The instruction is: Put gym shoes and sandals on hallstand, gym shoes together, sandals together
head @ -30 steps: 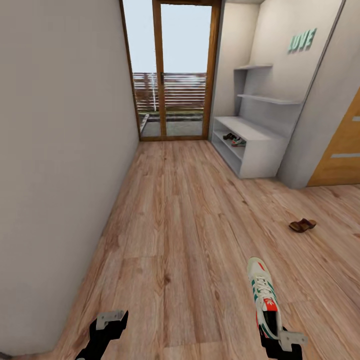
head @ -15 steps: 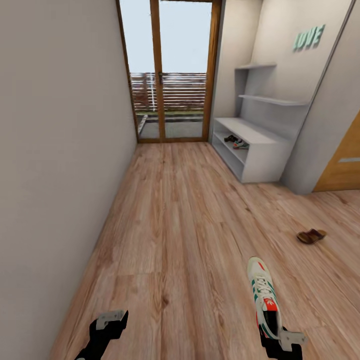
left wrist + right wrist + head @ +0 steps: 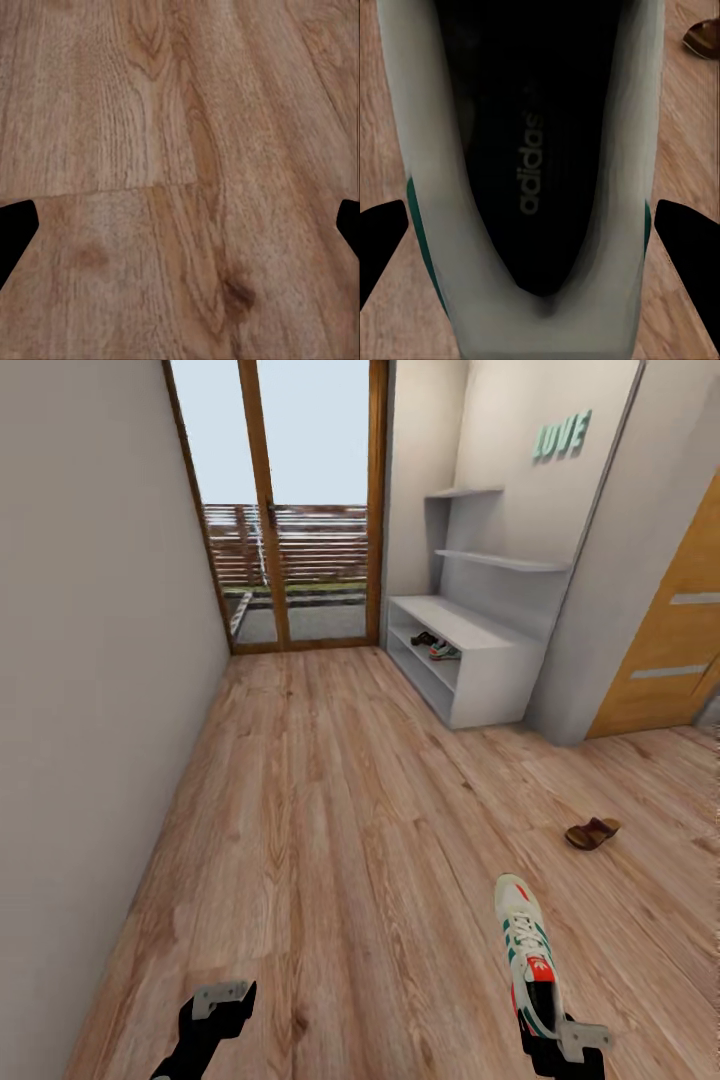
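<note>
Here the right end effector point(image 3: 553, 1038) is closed on the heel end of 1 gym shoe point(image 3: 527, 950), which juts forward from it, toe pointing away, above the corridor floor point(image 3: 330, 830). In the right wrist view the fingers point(image 3: 381, 244) flank the sole point(image 3: 529, 150) near the heel, so the grip is across the shoe's width. The left end effector point(image 3: 215, 1010) is spread wide and holds nothing; its camera looks straight down at bare planks.

Well ahead of the right end effector and off to its right lies 1 sandal point(image 3: 592, 832) on the floor. Far ahead stands the hallstand point(image 3: 480, 660), with what looks like 1 gym shoe point(image 3: 445, 652) and a dark shoe, probably the other sandal point(image 3: 424, 639), already on the shelf under its bench top; they are too small to be sure.

I judge the shoe light, with a fairly stiff sole and a soft upper. Held only at the heel, its long toe end may droop or swing, so a pinch across the sole nearer mid-length would steady it. The sandal looks flat and flexible; taking its sole edges behind the woven band seems best.
</note>
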Controlling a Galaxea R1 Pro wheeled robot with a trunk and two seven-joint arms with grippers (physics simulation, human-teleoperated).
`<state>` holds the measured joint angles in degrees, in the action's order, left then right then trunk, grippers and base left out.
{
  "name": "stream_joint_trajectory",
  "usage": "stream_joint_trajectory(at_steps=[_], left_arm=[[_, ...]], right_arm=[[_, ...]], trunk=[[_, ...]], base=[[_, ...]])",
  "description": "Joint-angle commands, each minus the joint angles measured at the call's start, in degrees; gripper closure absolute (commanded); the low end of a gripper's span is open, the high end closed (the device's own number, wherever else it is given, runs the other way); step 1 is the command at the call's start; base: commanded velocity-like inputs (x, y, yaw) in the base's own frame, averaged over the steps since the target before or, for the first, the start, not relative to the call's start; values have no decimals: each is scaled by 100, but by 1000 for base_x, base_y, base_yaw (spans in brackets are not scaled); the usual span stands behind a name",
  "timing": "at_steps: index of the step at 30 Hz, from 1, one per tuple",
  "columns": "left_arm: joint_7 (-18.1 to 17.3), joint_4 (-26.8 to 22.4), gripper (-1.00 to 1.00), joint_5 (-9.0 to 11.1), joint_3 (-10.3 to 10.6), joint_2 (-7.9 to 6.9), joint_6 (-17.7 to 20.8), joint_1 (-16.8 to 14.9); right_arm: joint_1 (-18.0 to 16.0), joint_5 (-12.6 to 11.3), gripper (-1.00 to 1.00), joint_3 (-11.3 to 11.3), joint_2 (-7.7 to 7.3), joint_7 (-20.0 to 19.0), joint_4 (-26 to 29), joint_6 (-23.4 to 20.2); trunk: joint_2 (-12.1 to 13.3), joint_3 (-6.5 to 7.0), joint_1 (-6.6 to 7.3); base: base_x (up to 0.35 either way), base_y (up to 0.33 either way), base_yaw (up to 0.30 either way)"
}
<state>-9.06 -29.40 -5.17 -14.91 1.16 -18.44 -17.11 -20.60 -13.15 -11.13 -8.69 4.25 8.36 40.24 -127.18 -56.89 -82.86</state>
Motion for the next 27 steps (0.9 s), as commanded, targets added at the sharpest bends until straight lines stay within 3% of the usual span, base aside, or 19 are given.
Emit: stream_joint_trajectory(at_steps=[1, 13, 27], left_arm=[[-35, -2, -100, -54, -48, 7, -19, -3], [-38, -2, -100, -54, -52, 7, -19, -3], [-35, -2, -100, -54, -52, 7, -12, -3]], right_arm=[[-3, -16, 100, -49, -2, 40, -1, 11], [-5, -12, 100, -56, -2, 40, -2, 11], [-3, -12, 100, -56, -2, 40, -1, 11]], trunk=[[-2, -5, -3], [-2, -5, -3], [-2, -5, -3]], base=[[339, 0, -263], [339, 0, -252], [339, 0, -17]])
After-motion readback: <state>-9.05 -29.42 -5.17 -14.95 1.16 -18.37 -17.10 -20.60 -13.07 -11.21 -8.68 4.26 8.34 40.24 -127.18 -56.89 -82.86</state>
